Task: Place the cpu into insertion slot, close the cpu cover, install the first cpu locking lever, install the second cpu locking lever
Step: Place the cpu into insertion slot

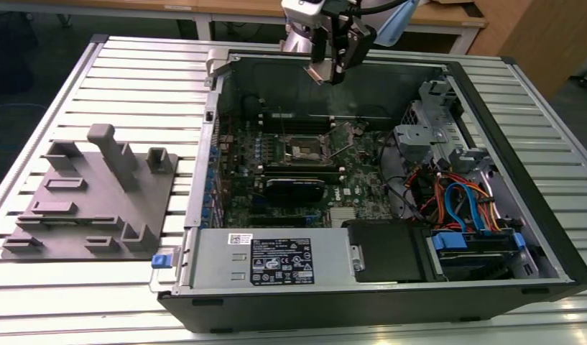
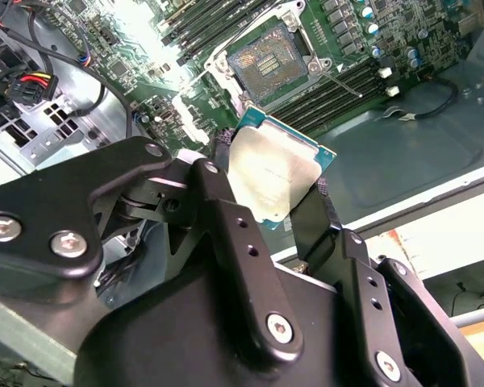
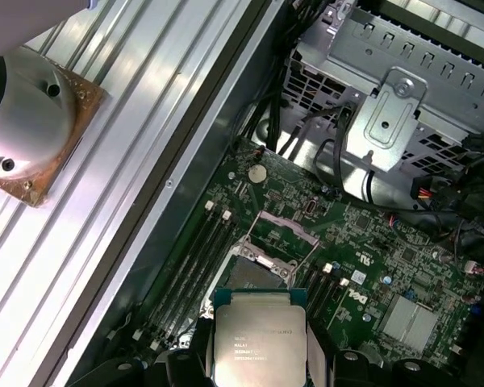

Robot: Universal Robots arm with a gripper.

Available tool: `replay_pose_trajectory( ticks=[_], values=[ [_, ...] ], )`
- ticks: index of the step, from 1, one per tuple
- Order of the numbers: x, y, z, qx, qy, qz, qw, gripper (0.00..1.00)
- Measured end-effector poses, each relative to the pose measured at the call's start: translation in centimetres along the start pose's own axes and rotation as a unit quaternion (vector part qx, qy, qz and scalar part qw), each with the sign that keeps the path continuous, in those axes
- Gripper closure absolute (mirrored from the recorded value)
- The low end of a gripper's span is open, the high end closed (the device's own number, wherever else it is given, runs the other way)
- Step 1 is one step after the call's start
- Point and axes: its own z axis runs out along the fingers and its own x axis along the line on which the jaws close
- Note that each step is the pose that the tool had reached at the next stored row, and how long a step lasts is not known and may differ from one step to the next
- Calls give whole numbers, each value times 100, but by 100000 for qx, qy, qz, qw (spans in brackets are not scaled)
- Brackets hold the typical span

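- Slatted aluminium worktop carries an open computer case toward its edge on the exterior view's right.
- Gripper hangs above the green motherboard, fingers clamped on the cpu by opposite edges, probably so its underside stays untouched.
- Insertion slot lies below, well apart, contacts bare.
- Printed white label on the power supply.

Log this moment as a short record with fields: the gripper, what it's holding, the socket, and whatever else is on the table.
gripper: black two-finger gripper, shut on the chip, above the open case
cpu: small flat square silver-topped cpu, clamped by its edges, in the air over the board
insertion slot: square metal-rimmed insertion slot on the green motherboard, empty, contacts bare
case: open black computer case on the slatted metal table
other: grey moulded fixture plate, on the exterior view's left of the case
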Motion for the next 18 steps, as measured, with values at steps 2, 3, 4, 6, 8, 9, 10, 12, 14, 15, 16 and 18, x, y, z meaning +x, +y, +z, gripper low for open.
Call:
replay_pose_trajectory(
  ticks=[2, 3, 4, 6, 8, 9, 10, 12, 14, 15, 16, 18],
  values=[
    [0, 0, 0, -5, -18, 221, 100000, 46],
    [0, 0, 0, -8, -36, 398, 99999, 46],
    [0, 0, 0, -12, -55, 619, 99998, 46],
    [0, 0, 1, -27, -109, 1229, 99992, 46],
    [0, 0, 1, -38, -175, 1950, 99981, 46],
    [0, 0, 1, -45, -209, 2342, 99972, 46],
    [0, 0, 1, -50, -246, 2739, 99962, 46],
    [0, 0, 1, -65, -321, 3561, 99936, 46],
    [0, 0, 2, -88, -402, 4490, 99898, 46],
    [0, 0, 2, -93, -436, 4888, 99879, 46],
    [0, 0, 2, -93, -459, 5146, 99866, 46],
    [0, 0, 2, -96, -472, 5236, 99862, 46]
  ],
)
